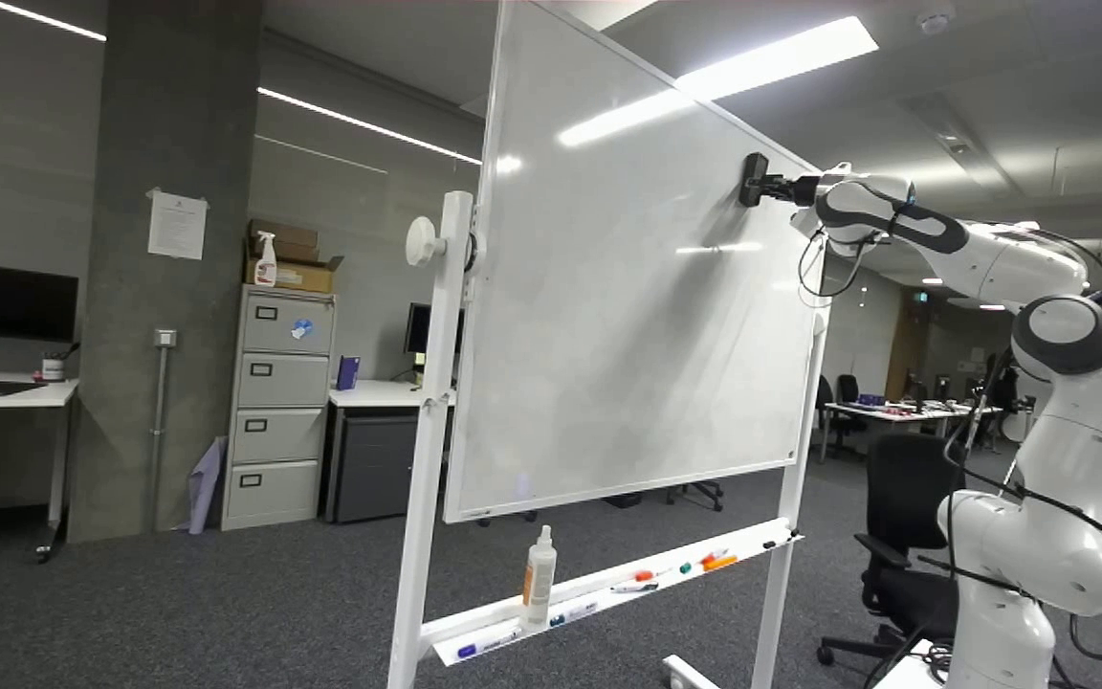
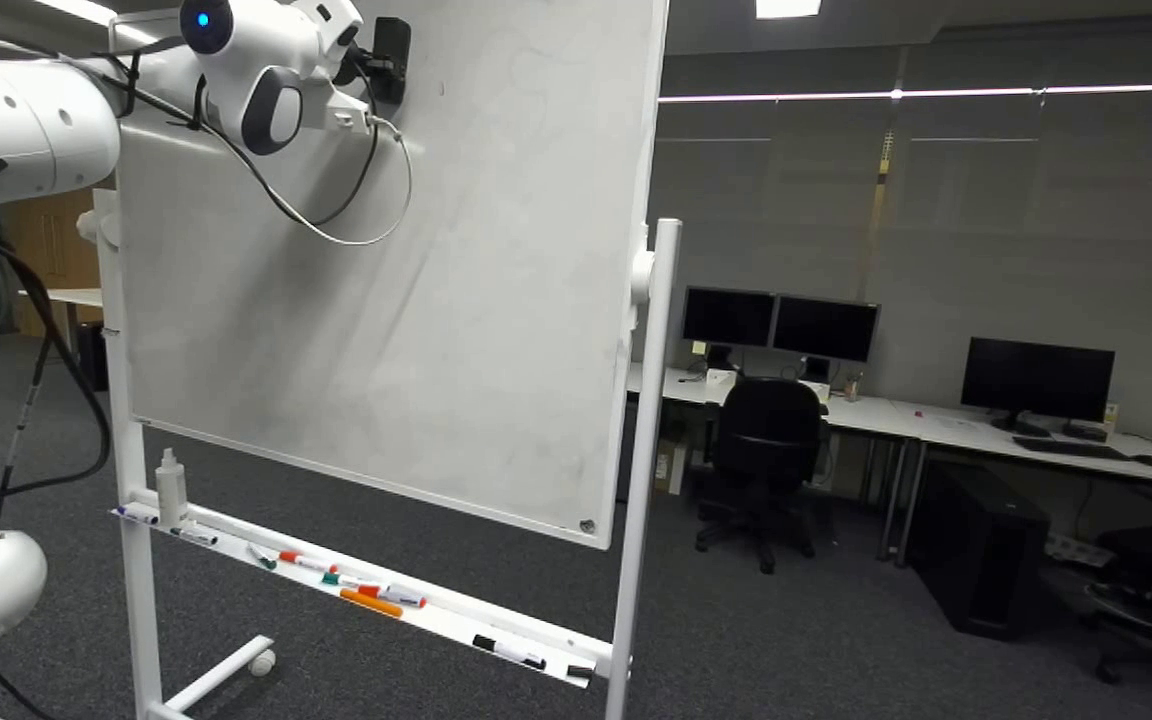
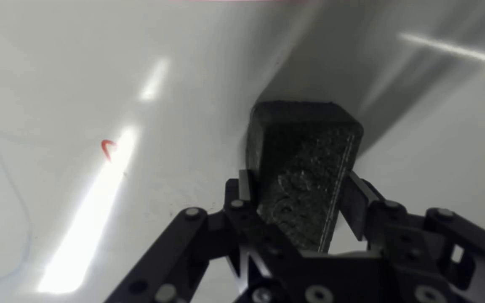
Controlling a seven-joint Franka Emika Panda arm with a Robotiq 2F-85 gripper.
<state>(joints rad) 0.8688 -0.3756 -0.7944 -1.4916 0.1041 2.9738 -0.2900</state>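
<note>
Pincer (image 3: pixel 300 193) clamped on black block (image 3: pixel 310 153) near whiteboard (image 2: pixel 496 300); tray (image 2: pixel 441 618) below holds markers (image 2: pixel 406 598), upright bottle (image 2: pixel 171 492).

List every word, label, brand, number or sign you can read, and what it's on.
No text is legible.
Black block held in the claw: marks, unreadable.
Paper sheet on the pillar: print too small.
Bottle on the tray: label too small.
Markers: print too small.
Spray bottle: label too small.
Red stroke on the whiteboard: no clear letter.

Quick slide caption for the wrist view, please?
The claw grips a black block before the whiteboard, a small red mark off to one side.
</note>
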